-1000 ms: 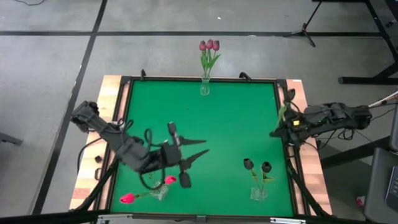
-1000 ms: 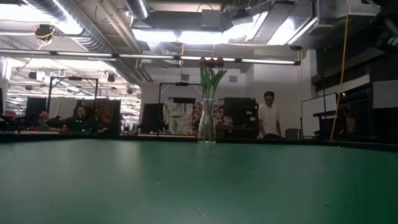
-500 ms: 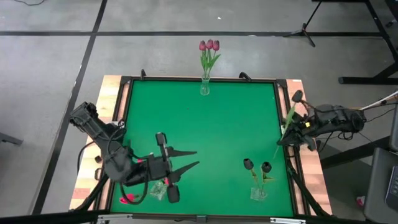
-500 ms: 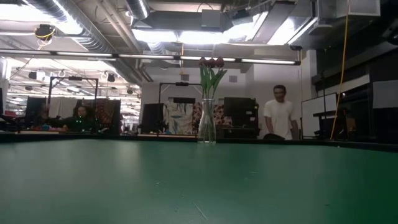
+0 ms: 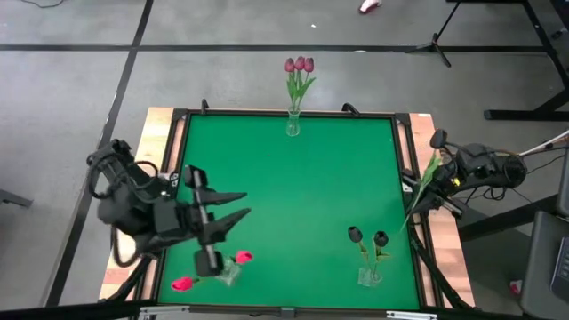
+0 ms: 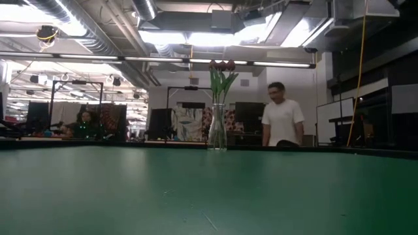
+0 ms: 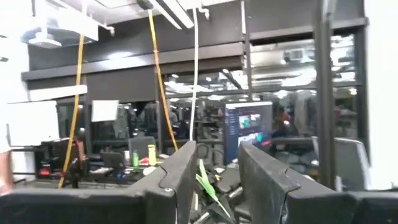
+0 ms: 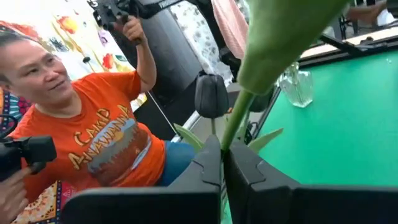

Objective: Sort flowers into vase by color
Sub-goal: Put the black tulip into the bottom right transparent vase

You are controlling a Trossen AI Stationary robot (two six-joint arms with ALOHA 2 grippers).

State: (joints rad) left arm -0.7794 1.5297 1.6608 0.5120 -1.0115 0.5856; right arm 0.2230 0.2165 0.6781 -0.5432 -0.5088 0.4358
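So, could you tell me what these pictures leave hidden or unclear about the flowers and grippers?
- High view: the vase under the pink flowers is partly covered by the left gripper.
- Low view: only the vase of mauve flowers shows; the other vases and both arms lie outside the frame.
- Right wrist view: the right gripper is shut on a green stem, with its head cut off by the top edge.

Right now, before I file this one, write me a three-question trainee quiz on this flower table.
1. True or false: the right gripper is shut on a dark tulip.
2. How many flowers stand in the far vase?
3. Which vase holds the two dark flowers: A, the near right vase, or B, the near left vase?

Key: 1 true; 2 three; 3 A.
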